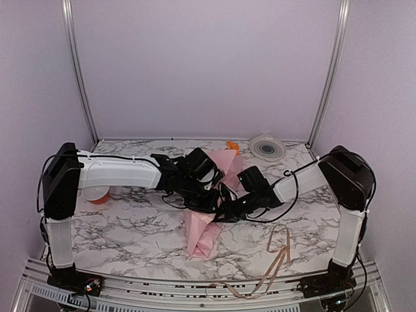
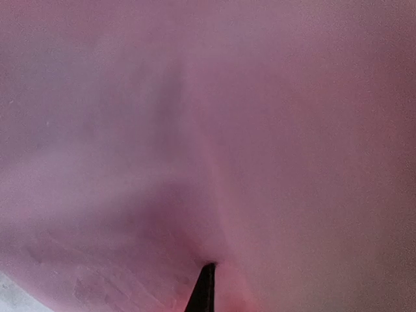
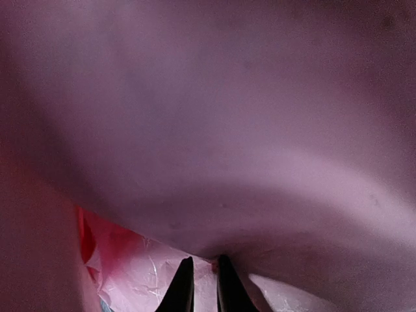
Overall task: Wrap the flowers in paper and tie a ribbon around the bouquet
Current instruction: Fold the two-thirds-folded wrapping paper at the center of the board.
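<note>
Two arms converge over the middle of the marbled surface point(image 1: 123, 224), where the paper point(image 1: 207, 233) lies as a loose pink roll running from near the front edge toward the back edge. Of the flowers point(image 1: 232, 145), only an orange bloom shows, at the roll's far end. The left arm point(image 1: 123, 172) reaches in low from the left edge, forearm almost level. Its wrist view shows the left jaws closed, with creases in the paper running to their tip, evidently a pinch that stops the overlap springing open. The right arm point(image 1: 305, 179) slopes down from the right edge, wrist bent inward. The right jaws stand a narrow gap apart at the rim of a fold, with no grip evident, probably placed to take a fresh hold. The ribbon point(image 1: 279, 250) lies unused near the front right corner, trailing over the front edge.
</note>
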Available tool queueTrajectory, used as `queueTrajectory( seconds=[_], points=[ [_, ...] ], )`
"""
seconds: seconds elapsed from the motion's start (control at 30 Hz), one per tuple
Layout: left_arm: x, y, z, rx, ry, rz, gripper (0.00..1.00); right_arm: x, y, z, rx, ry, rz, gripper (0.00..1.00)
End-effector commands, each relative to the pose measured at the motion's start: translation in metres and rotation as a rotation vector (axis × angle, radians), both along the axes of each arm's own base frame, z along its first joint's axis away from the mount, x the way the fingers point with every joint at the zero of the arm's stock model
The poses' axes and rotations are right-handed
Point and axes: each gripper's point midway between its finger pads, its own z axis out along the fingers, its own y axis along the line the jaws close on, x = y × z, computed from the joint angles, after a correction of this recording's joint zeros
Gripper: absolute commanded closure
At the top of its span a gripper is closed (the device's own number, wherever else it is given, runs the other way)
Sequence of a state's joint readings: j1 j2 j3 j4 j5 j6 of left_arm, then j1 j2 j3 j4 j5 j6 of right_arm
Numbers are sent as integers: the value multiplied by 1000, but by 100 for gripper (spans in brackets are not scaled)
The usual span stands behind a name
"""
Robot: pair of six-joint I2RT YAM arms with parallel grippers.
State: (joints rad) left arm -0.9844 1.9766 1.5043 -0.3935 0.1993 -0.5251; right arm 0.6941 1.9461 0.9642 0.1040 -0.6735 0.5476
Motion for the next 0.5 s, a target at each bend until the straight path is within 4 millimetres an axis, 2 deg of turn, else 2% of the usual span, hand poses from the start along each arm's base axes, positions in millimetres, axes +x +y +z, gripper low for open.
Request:
queueTrajectory(
  seconds=[0.0, 0.17, 0.23, 0.33, 0.4, 0.47],
  points=[
    [-13, -5, -26, 26, 103, -67, 100, 18, 2, 29, 92, -22, -54, 87],
    [-11, -8, -37, 26, 133, -78, 100, 33, -12, 78, 173, -71, -142, 89],
    [-9, -4, -39, 33, 129, -74, 100, 42, -29, 91, 157, -96, -214, 89],
    [-9, -1, -44, 42, 136, -74, 100, 50, -61, 96, 117, -91, -325, 87],
    [-9, -2, -44, 41, 136, -76, 100, 56, -74, 104, 118, -106, -378, 81],
    [-9, -1, -45, 46, 135, -75, 100, 62, -76, 120, 151, -146, -393, 67]
  ],
)
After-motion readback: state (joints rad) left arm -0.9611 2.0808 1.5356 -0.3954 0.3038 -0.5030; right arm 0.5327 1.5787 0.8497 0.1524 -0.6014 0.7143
